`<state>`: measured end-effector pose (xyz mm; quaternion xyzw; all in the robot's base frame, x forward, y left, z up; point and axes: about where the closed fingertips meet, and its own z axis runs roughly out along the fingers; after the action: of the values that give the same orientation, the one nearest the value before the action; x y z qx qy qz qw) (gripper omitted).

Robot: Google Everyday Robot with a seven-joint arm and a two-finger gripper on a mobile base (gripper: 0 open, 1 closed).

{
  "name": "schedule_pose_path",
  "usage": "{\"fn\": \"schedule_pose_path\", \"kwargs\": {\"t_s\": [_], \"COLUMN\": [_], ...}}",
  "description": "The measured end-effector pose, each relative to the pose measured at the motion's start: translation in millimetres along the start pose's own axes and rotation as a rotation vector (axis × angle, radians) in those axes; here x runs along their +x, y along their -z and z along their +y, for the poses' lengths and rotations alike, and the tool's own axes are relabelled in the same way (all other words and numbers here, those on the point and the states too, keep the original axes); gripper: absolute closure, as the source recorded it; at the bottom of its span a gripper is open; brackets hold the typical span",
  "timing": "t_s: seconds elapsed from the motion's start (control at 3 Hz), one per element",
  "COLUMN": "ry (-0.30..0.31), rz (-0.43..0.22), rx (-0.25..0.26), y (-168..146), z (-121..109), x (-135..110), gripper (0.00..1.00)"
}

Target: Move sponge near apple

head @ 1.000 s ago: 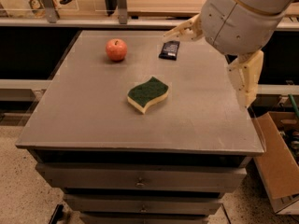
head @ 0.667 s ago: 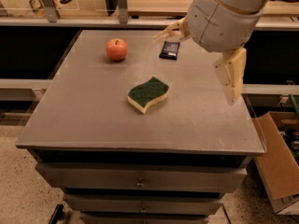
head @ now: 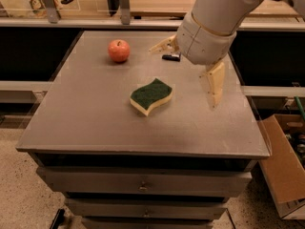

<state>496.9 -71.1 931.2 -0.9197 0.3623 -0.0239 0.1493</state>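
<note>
One view only: the tool (head: 184, 76), fingers spread wide and empty, has swung left over the desk (head: 90, 123) toward the sponge (head: 151, 96). The sponge lies untouched mid-desk, well apart from the far-left apple (head: 118, 50), so the move hasn't begun.

No text, label or number can be read; the cream two-finger gripper (head: 183, 75), fingers spread, hovers at two o'clock over the grey metal table (head: 95, 123)

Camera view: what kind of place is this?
Likely a lab or workshop: a grey drawer cabinet serves as table, a cardboard box sits on speckled floor, and the robot's tool hangs open over its right side.
</note>
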Motion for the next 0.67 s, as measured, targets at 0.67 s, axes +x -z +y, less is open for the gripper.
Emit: {"fn": "schedule_pose_path", "kwargs": {"t_s": [0.67], "ry": [0.029], "rz": [-0.039], "rx": [-0.018], "y": [-57.8], "z": [-20.1], "x": [5.7], "gripper": [0.0]}}
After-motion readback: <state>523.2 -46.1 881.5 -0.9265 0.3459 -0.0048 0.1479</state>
